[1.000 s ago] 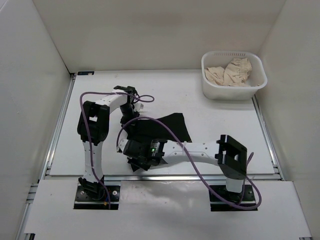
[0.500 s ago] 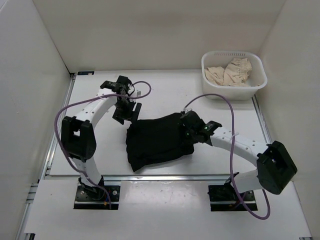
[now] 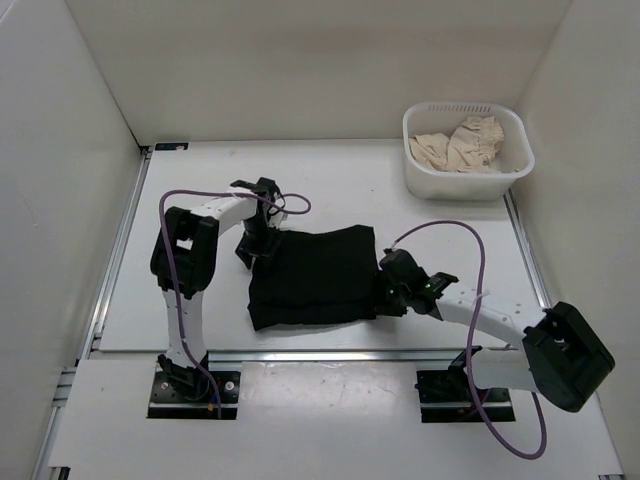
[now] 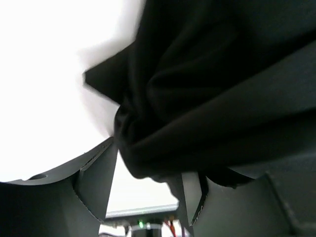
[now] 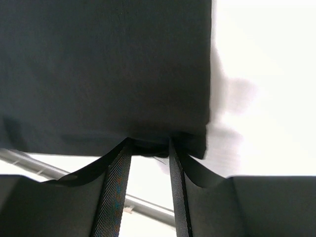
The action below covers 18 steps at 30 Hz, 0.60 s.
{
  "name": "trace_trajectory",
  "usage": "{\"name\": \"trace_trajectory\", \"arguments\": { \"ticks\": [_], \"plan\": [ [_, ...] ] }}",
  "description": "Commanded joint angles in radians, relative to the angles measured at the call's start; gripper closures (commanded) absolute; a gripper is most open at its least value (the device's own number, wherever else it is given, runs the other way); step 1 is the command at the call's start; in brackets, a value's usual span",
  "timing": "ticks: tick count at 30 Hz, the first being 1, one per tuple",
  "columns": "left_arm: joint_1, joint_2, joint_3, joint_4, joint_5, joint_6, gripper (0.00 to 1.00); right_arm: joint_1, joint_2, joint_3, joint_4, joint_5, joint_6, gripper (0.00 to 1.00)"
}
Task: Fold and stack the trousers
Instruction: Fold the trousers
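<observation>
Fabric dominates the scene: the trousers (image 3: 312, 276) lie folded into a squarish black bundle in the middle of the desk (image 3: 330, 190), somewhat nearer the arms than the far wall. The left gripper (image 3: 255, 243) sits at the bundle's far left corner. In its wrist view a bunched fold of the black cloth lies between the two fingers (image 4: 94, 182), which stand apart; whether they press on it I cannot tell. The right gripper (image 3: 387, 291) is at the bundle's right edge, toward the near corner. Seen from its wrist, the fingertips (image 5: 117, 168) stand a little apart and meet the straight folded edge, with bare desk showing between the fingers lower down; whether they pinch the cloth I cannot tell either. A white basket (image 3: 465, 185) holding pale beige cloth (image 3: 458, 146) stands at the far right corner, well apart from the trousers.
</observation>
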Motion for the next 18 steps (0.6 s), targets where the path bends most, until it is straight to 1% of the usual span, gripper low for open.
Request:
{"name": "trace_trajectory", "arguments": {
  "ticks": [1, 2, 3, 5, 6, 7, 8, 9, 10, 11, 12, 13, 14, 15, 16, 17, 18],
  "plan": [
    [0.002, 0.028, 0.083, 0.133, -0.098, 0.004, 0.36, 0.005, -0.049, -0.037, 0.031, -0.012, 0.073, 0.59],
    [0.002, 0.042, 0.097, 0.144, -0.099, 0.004, 0.36, 0.005, -0.061, -0.037, 0.031, -0.021, 0.073, 0.59],
    [0.002, 0.054, 0.112, 0.144, -0.099, 0.004, 0.34, 0.014, -0.061, -0.037, 0.031, -0.041, 0.073, 0.59],
    [0.002, 0.054, 0.153, 0.144, -0.099, 0.004, 0.28, 0.014, -0.061, -0.019, 0.006, -0.059, 0.051, 0.58],
    [0.002, 0.054, 0.163, 0.144, -0.099, 0.004, 0.22, 0.014, -0.061, 0.02, -0.006, -0.059, 0.035, 0.56],
    [0.002, 0.027, 0.163, 0.13, -0.089, 0.004, 0.19, 0.014, -0.073, 0.047, -0.023, -0.072, -0.011, 0.54],
    [0.002, 0.002, 0.163, 0.13, -0.089, 0.004, 0.16, 0.014, -0.087, 0.081, -0.075, -0.072, -0.037, 0.5],
    [0.002, -0.028, 0.151, 0.13, -0.089, 0.004, 0.13, -0.014, -0.087, 0.16, -0.101, -0.072, -0.064, 0.44],
    [0.002, -0.101, 0.138, 0.13, -0.089, 0.004, 0.1, -0.033, -0.096, 0.204, -0.127, -0.072, -0.115, 0.37],
    [0.012, -0.142, 0.114, 0.13, -0.08, 0.004, 0.07, -0.054, -0.096, 0.248, -0.15, -0.072, -0.137, 0.34],
    [0.027, -0.183, 0.105, 0.121, -0.08, 0.004, 0.0, -0.082, -0.083, 0.291, -0.193, -0.072, -0.154, 0.31],
    [0.036, -0.223, 0.095, 0.121, -0.08, 0.004, 0.0, -0.149, -0.067, 0.369, -0.206, -0.093, -0.182, 0.28],
    [0.059, -0.299, 0.095, 0.112, -0.06, 0.004, 0.0, -0.185, -0.019, 0.405, -0.221, -0.105, -0.182, 0.25],
    [0.07, -0.333, 0.069, 0.101, -0.037, 0.004, 0.0, -0.255, 0.014, 0.437, -0.232, -0.122, -0.197, 0.23],
    [0.07, -0.363, 0.054, 0.074, -0.025, 0.004, 0.0, -0.284, 0.051, 0.49, -0.245, -0.138, -0.209, 0.19],
    [0.079, -0.413, 0.033, 0.057, -0.013, 0.004, 0.0, -0.31, 0.134, 0.514, -0.246, -0.151, -0.21, 0.19],
    [0.079, -0.432, -0.03, 0.038, 0.013, 0.004, 0.0, -0.352, 0.176, 0.535, -0.246, -0.185, -0.222, 0.17]
  ]
}}
